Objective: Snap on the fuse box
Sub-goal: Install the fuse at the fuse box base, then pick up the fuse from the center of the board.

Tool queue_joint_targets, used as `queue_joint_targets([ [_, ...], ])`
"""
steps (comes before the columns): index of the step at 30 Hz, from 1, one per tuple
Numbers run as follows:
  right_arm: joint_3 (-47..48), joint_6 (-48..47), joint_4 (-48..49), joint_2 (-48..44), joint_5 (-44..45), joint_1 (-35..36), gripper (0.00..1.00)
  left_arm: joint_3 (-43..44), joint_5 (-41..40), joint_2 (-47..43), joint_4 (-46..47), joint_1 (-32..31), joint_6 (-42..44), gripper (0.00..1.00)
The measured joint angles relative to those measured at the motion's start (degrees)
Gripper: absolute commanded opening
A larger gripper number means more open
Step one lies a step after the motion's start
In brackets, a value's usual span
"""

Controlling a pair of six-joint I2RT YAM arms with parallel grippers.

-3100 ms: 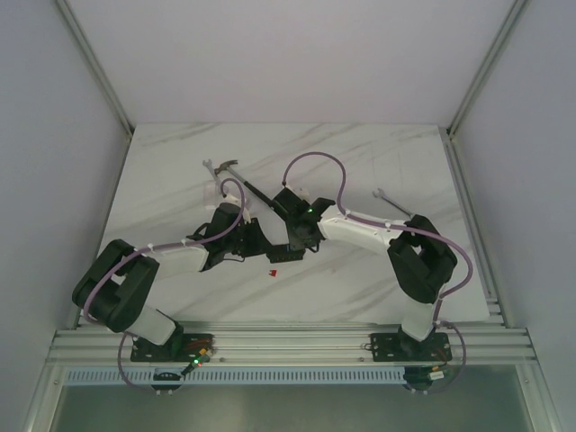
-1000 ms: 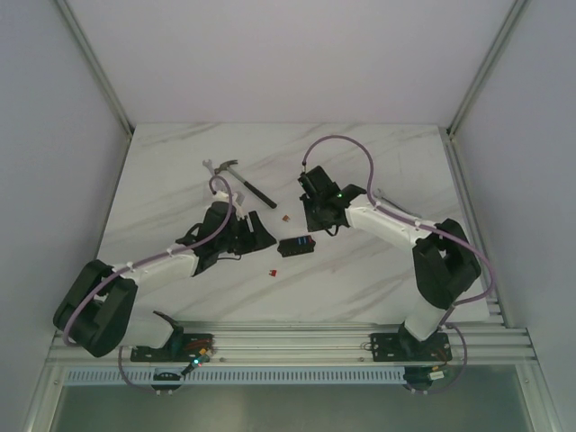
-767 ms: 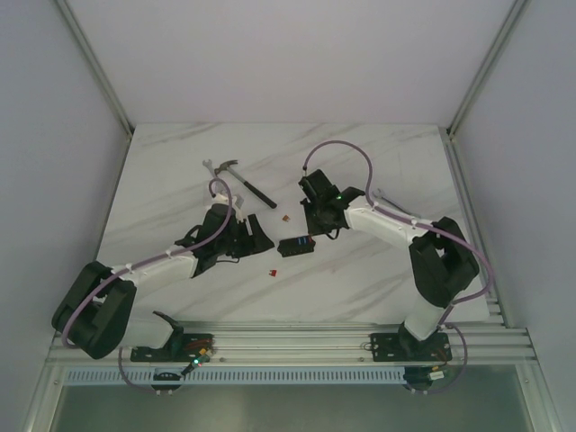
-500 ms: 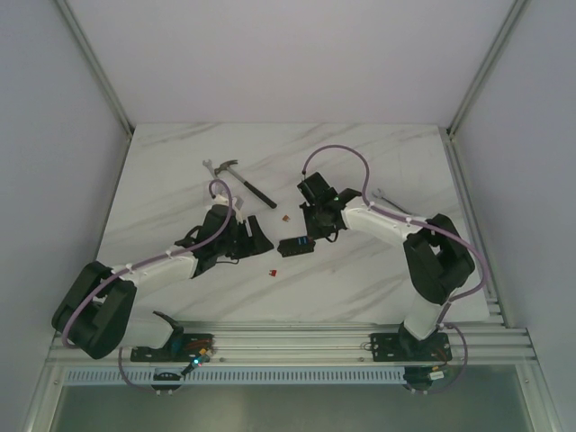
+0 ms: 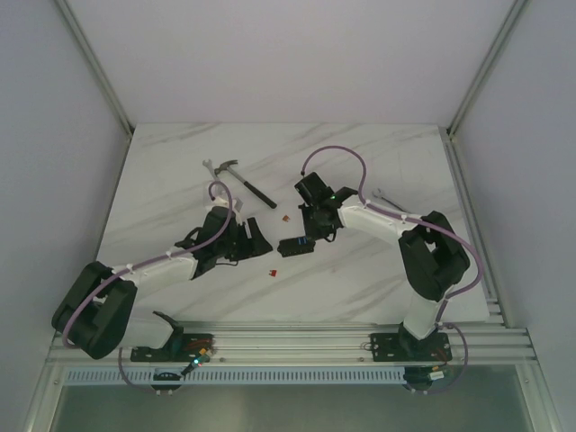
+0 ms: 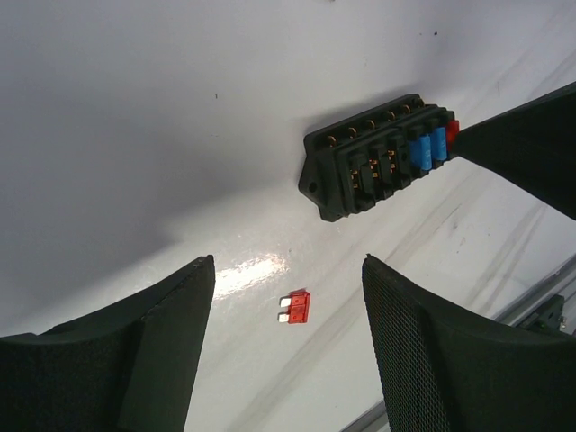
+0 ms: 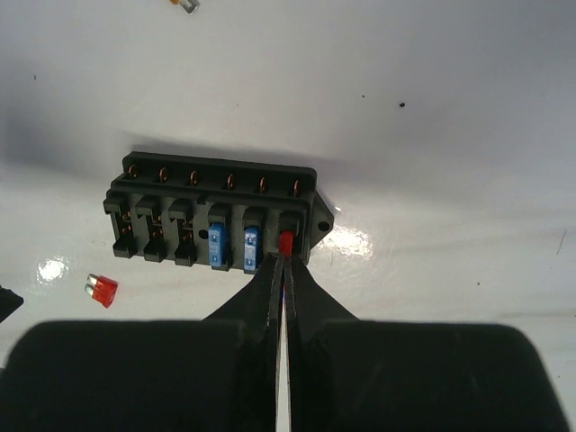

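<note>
Red fuse [image 7: 286, 241] pinched in right claw [image 7: 285, 257] beside two blue fuses [image 7: 216, 245]; left claw [image 6: 286, 266] agape.

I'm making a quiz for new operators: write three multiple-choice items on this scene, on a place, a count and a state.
1. Where is the hammer? A) far side, left of the fuse box B) on the fuse box C) near right corner
2. How many blue fuses in the box? A) none B) two C) five
3. The left jaws are: A) shut on the hammer B) open, empty C) shut on the box
Answers: A, top view shows it there; B, two sit beside one red fuse; B, the fingers stand apart over a loose fuse.
</note>
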Motion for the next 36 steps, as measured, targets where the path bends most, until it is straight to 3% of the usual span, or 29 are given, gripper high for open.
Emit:
queue_joint_targets([
  [9, 0.7, -1.9, -1.3, -0.2, 7.6, 0.5, 0.03, -1.2, -1.0, -2.0, -0.8, 0.0, 0.0, 0.77],
  [12, 0.8, -3.8, -2.7, -0.4, 11.2, 0.2, 0.2, -1.8, -1.1, -3.5, -1.3, 0.0, 0.1, 0.78],
  [17, 0.7, -8.2, -4.6, -2.6, 13.2, 1.2, 0.36, -3.7, -2.2, -7.0, -2.4, 0.0, 0.2, 0.81],
  [24, -2.7, -14.5, 3.7, -10.9, 6.7, 9.4, 0.52, -6.8, -5.4, -10.7, -3.1, 0.2, 0.2, 0.93],
  [27, -6.3, -17.0, 8.4, -11.2, 3.3, 12.4, 0.55, -8.3, -7.1, -12.4, -3.5, 1.3, 0.2, 0.99],
  [30, -10.2, -19.1, 11.9, -10.6, 0.6, 14.2, 0.6, -9.6, -7.9, -14.2, -3.6, 3.5, 0.2, 1.0],
  [36, -15.6, -24.0, 19.5, -9.7, -4.2, 16.8, 0.61, -13.3, -5.9, -17.4, -3.0, 10.0, 0.1, 1.0],
])
